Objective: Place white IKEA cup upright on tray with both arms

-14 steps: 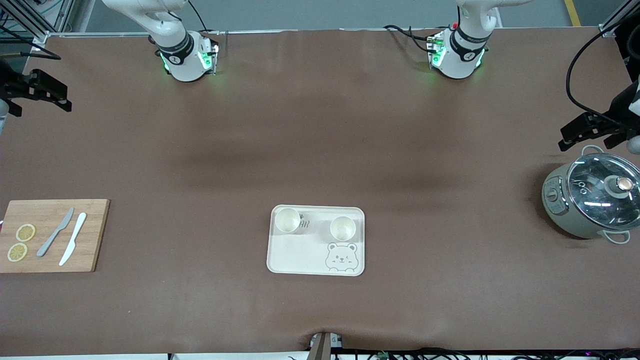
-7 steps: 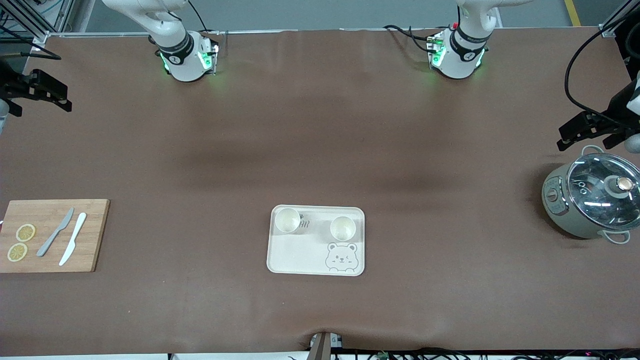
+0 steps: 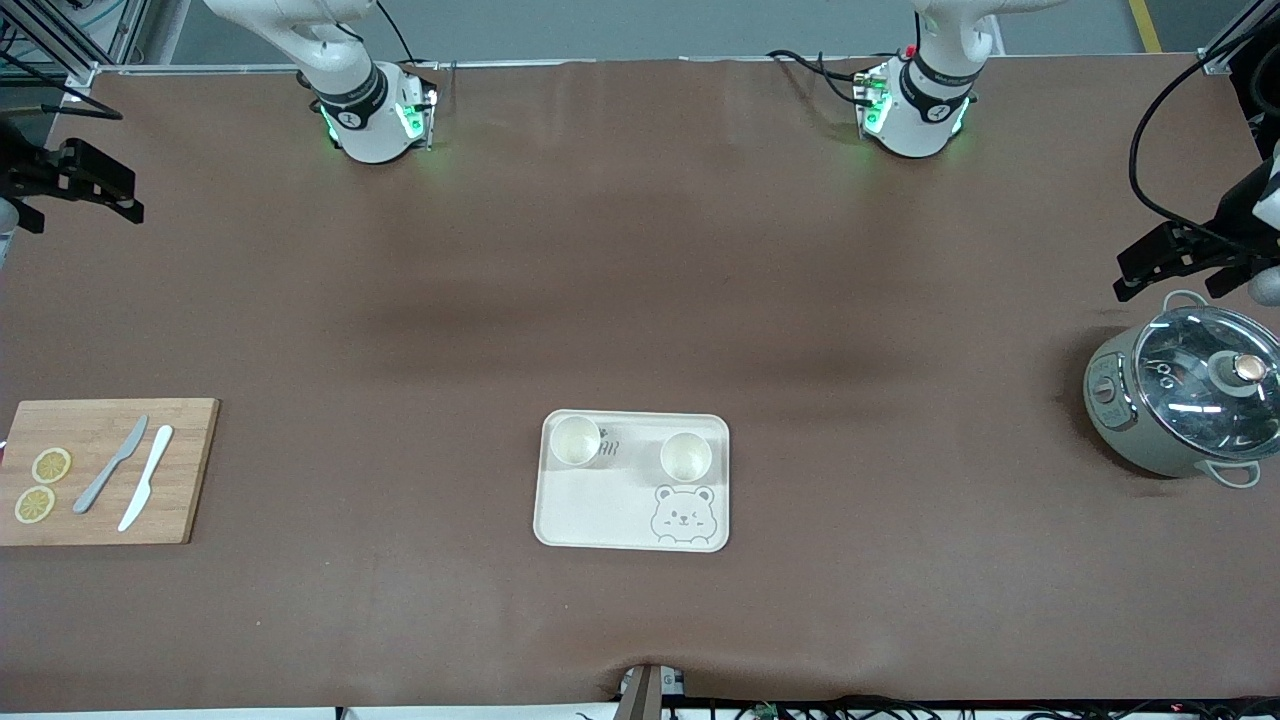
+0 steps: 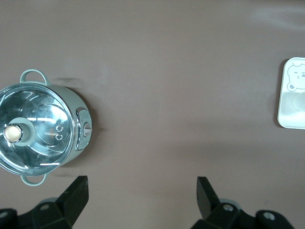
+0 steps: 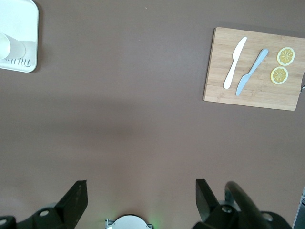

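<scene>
already two white cups (image 3: 575, 440) (image 3: 686, 456) stand upright on the tray (image 3: 600, 515) at lower centre of the front view. the left gripper (image 3: 1165, 262) hangs at the frame's right edge above the pot (image 3: 1180, 400), the right gripper (image 3: 85, 185) at upper left; both have fingers apart and hold nothing. the placing looks finished; nothing further seems needed.

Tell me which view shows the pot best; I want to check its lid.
The left wrist view: the pot sits at the left of it, seen from above, glass lid and knob clear. The front view shows it smaller, at the table's edge. The right wrist view misses it.
</scene>
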Tool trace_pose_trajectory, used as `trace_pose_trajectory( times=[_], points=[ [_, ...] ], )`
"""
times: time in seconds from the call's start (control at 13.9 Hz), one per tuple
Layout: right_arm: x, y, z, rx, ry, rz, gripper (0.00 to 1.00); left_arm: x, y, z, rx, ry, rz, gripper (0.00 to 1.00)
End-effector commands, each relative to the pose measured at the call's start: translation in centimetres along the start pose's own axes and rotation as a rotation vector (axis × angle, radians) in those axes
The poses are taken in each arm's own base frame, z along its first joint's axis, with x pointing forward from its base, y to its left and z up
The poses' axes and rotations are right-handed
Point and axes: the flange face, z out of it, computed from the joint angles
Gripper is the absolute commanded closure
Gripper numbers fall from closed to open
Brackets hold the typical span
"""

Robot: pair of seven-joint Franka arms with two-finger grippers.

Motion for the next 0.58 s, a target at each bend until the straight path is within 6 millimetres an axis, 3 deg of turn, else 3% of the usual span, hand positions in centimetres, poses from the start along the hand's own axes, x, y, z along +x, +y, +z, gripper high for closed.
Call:
trace_pose_trajectory(
  times=[0.0,0.22,0.51],
  points=[
    [-0.9,0.2,-0.1,-0.001,0.004,-0.003,0.0,-0.2,0.3,-1.0,-0.012,-0.009,0.028,0.0],
    [-0.9,0.2,-0.1,-0.001,0.004,-0.003,0.0,-0.3,0.8,-2.3,-0.017,-0.016,0.022,0.0],
    [-0.9,0.3,-0.1,-0.001,0.003,-0.001,0.0,-0.8,0.6,-2.5,-0.011,-0.048,0.019,0.0]
  ],
)
